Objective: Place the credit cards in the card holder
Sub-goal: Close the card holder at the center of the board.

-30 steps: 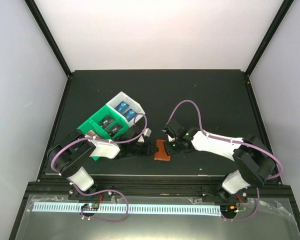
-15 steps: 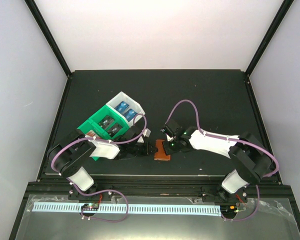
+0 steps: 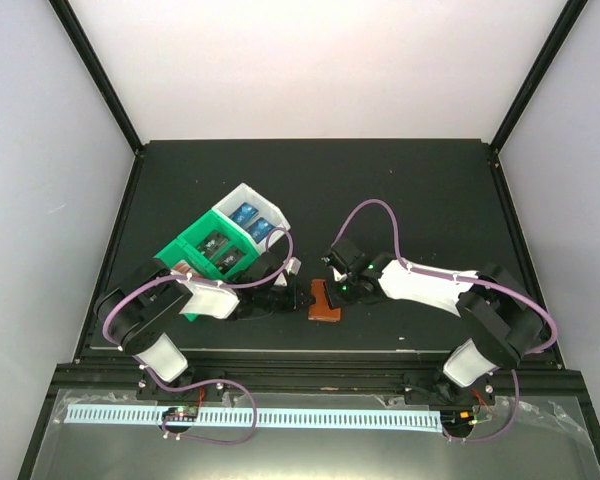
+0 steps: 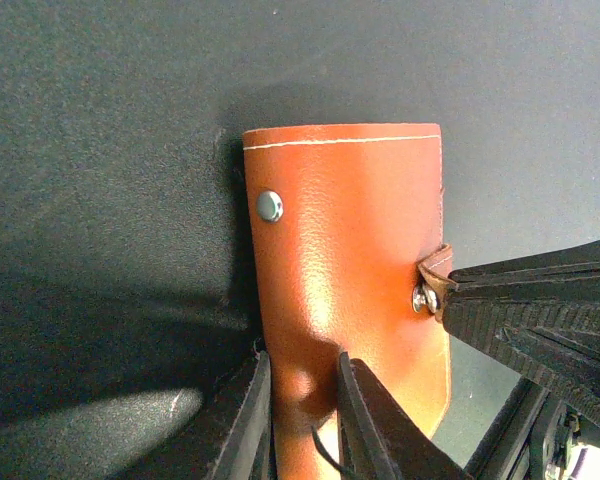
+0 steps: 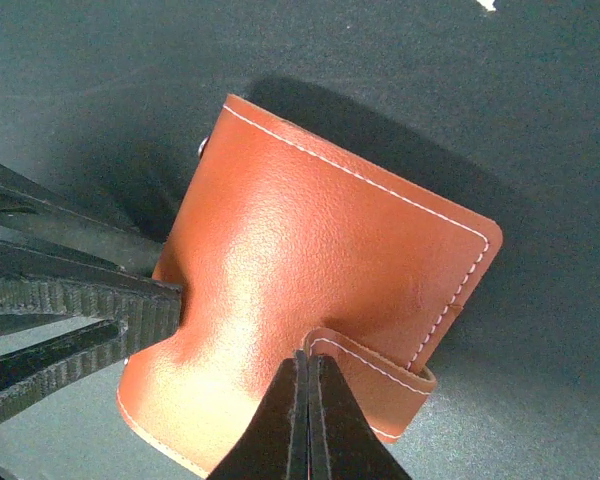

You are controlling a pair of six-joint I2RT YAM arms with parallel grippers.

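Note:
The brown leather card holder (image 3: 326, 302) lies closed on the black table between both arms. In the left wrist view my left gripper (image 4: 302, 375) is closing on the near edge of the card holder (image 4: 345, 230), one finger on each side. In the right wrist view my right gripper (image 5: 308, 355) is shut, its tips pinching the snap tab (image 5: 380, 375) of the card holder (image 5: 310, 270). The right fingers (image 4: 530, 310) also show in the left wrist view at the tab. Blue credit cards (image 3: 253, 221) and black credit cards (image 3: 220, 250) sit in a tray.
The green-and-white compartment tray (image 3: 195, 243) stands left of centre, partly under the left arm (image 3: 205, 297). The right arm (image 3: 430, 287) reaches in from the right. Black posts and white walls frame the table.
My right gripper has stayed shut on the card holder. The left gripper has closed a little further on it.

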